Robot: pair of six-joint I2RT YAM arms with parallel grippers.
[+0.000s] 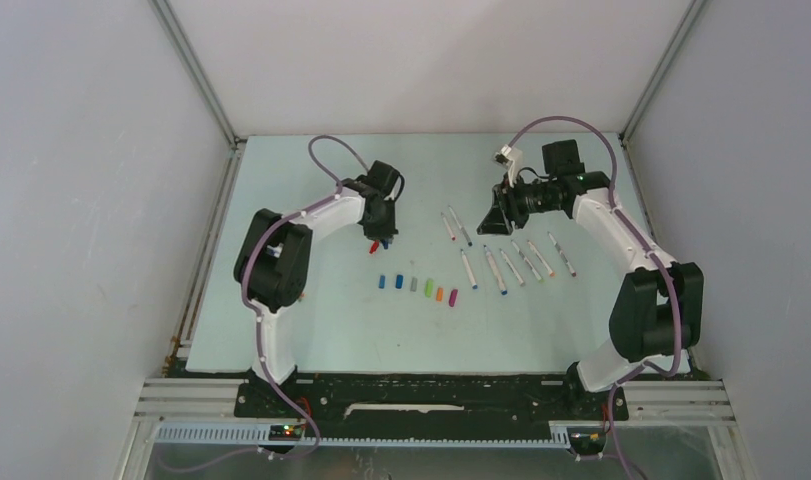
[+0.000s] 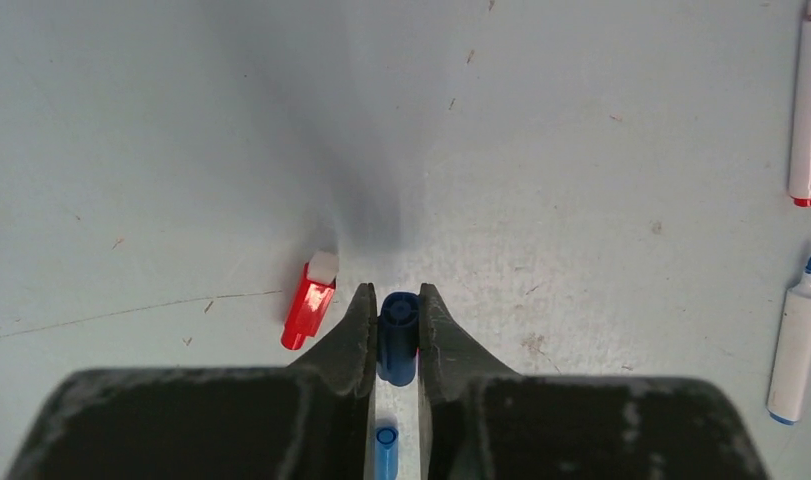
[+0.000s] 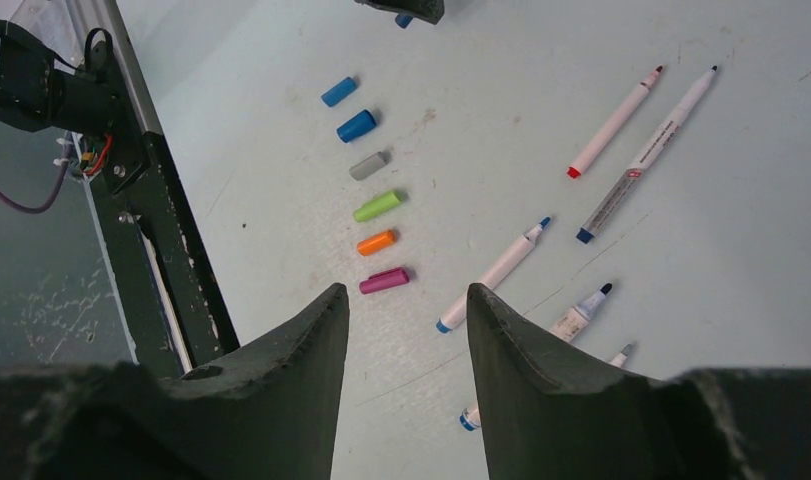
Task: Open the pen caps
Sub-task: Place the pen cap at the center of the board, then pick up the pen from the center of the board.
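My left gripper [image 2: 397, 300] is shut on a dark blue pen cap [image 2: 398, 335], held just above the table. A red cap [image 2: 309, 300] lies on the table just left of its fingers, and a light blue cap [image 2: 385, 450] lies beneath it. In the top view the left gripper [image 1: 379, 238] is behind the left end of a row of caps [image 1: 417, 287]. My right gripper [image 3: 406, 295] is open and empty, raised above the table. To its left are the magenta cap [image 3: 384, 280], orange cap [image 3: 376, 242] and green cap [image 3: 378, 206], and under it are several uncapped pens [image 3: 493, 275].
Several white pens [image 1: 511, 258] lie fanned out on the right half of the table, below my right gripper [image 1: 496, 215]. Two pens [image 2: 793, 345] lie at the right edge of the left wrist view. A black frame rail [image 3: 151, 220] runs along the table's near edge.
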